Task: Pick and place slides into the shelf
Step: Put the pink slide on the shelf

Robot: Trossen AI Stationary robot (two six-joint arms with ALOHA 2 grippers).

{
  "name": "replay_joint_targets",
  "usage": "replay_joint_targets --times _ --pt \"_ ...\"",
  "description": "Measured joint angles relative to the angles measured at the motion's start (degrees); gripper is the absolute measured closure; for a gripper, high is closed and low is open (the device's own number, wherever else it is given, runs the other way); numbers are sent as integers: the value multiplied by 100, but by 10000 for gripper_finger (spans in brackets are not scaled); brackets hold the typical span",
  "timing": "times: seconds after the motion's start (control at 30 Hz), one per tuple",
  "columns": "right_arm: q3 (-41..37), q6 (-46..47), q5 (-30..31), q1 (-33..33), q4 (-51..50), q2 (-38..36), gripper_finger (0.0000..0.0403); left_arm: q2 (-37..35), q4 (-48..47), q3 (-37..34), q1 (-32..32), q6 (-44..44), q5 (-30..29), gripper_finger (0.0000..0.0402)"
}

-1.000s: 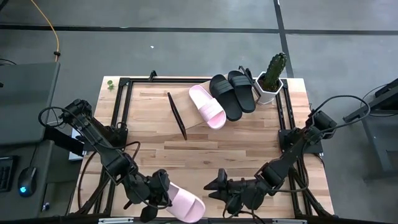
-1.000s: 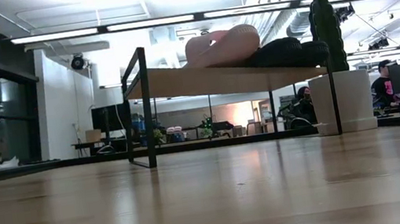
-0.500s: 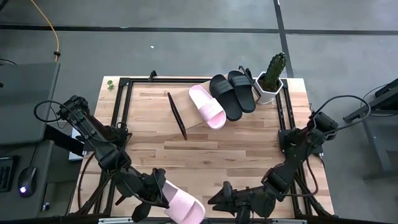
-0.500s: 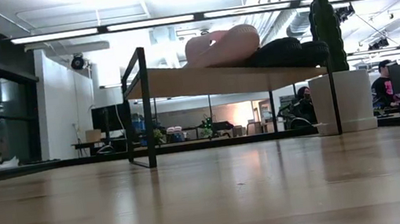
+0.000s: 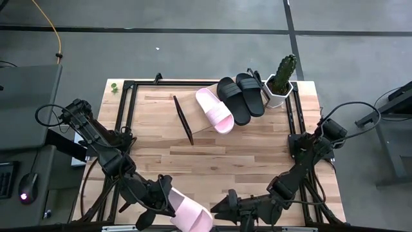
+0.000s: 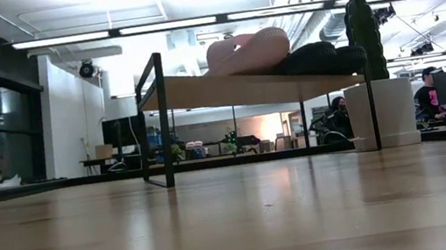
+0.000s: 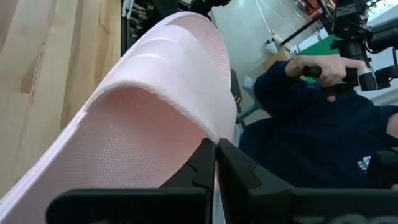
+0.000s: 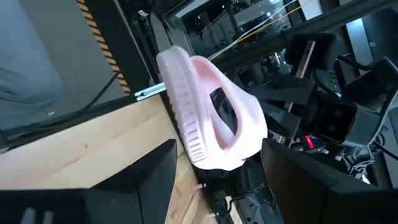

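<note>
Cactus pot (image 5: 279, 87) — beside 3 shelved slides (image 5: 230, 101).

text: none legible | labels: none | small print on person's sleeve (image 7: 364, 165): too blurred

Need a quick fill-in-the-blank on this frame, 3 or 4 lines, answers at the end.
1. The left hand is shut on a ____ slide at the table's near edge.
2. The shelf carries ____ slides in all.
3. The right hand is ____ and holds nothing.
4. The cactus pot stands next to the ____ slides.

Answers: pink; three; open; black
</note>
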Motion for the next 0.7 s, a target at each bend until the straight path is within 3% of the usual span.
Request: replay_joint_targets --times 0.7 --pt "0 75 -222 -4 270 0 176 2 2 -2 313 89 144 401"
